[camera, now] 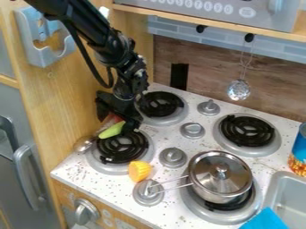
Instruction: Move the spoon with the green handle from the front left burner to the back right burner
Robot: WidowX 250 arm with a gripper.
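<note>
Silver utensil (pixel 84 143): it lay at the left edge of the front left burner (pixel 122 147).
Green thing (pixel 112 130): it was above the upper left part of this burner, right at the gripper (pixel 116 122).
Hand state: the gripper hung there, pointing down; I could not tell if it was grasping or released.
Yellow-orange thing (pixel 139 171): it lay just beside the same burner, near a knob (pixel 148 192).
Lidded pot (pixel 220 176): it stood on the front right burner (pixel 253 206).
Blue cloth (pixel 266 220): it was near the sink (pixel 270 188).

Black arm (pixel 113 47) aslant, tool (pixel 118 121) downward.
</note>
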